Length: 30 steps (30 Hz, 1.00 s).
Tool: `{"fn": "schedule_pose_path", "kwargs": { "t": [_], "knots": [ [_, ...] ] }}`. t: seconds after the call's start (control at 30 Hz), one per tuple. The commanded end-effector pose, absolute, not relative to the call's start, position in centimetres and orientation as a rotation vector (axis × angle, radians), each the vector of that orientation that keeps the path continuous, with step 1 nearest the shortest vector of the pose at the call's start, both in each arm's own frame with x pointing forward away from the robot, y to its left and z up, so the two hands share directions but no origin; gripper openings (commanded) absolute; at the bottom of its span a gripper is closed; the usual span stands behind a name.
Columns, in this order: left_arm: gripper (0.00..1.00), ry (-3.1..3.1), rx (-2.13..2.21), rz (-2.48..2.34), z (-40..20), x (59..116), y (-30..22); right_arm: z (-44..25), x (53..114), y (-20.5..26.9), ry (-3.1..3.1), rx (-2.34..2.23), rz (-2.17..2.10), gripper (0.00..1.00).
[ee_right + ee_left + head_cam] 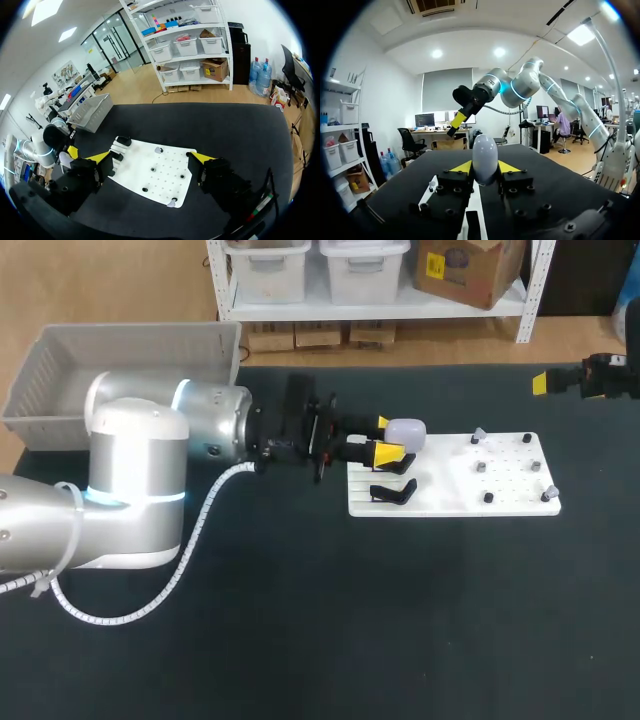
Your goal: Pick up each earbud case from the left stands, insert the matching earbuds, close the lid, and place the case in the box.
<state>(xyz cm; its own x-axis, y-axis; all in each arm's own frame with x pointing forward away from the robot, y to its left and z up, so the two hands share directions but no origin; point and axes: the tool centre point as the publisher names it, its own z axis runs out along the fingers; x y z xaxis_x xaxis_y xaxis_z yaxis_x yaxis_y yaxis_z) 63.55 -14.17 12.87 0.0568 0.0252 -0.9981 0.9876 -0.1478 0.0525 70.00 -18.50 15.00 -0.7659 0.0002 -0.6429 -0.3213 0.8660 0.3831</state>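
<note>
A pale, rounded earbud case (408, 432) is held above the left end of the white board (450, 480), with my left gripper (385, 438) shut on it. In the left wrist view the case (485, 157) stands upright between the yellow fingertips (462, 166). A black stand (393, 492) sits on the board just under it. Two small grey earbuds (481, 467) stand on pegs across the board's right half. My right gripper (590, 380) hangs open at the far right edge, well away from the board; its wrist view looks down on the board (162, 180).
A grey slatted box (120, 365) stands at the table's back left, also seen as the box (92, 110) in the right wrist view. Black tabletop surrounds the board on every side.
</note>
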Motion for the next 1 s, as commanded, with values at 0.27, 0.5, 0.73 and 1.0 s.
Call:
{"fn": "schedule_pose_path", "kwargs": {
  "t": [0.27, 0.5, 0.73, 1.0],
  "knots": [
    [0.00, 1.116, 1.360, -1.256, 12.8, 63.4, -14.2, 15.0, 70.0, -18.5, 2.374, -0.231, 0.636, 1.00],
    [0.00, 1.116, 1.360, -1.256, 12.8, 63.4, -14.2, 15.0, 68.8, -17.8, 2.372, -0.273, 0.641, 1.00],
    [0.00, 1.116, 1.360, -1.256, 12.8, 63.4, -14.2, 15.6, 64.9, -16.7, 2.355, -0.345, 0.603, 1.00],
    [0.00, 1.116, 1.360, -1.256, 12.8, 63.4, -14.2, 16.3, 60.9, -13.8, 2.359, -0.437, 0.596, 1.00]
  ]
}}
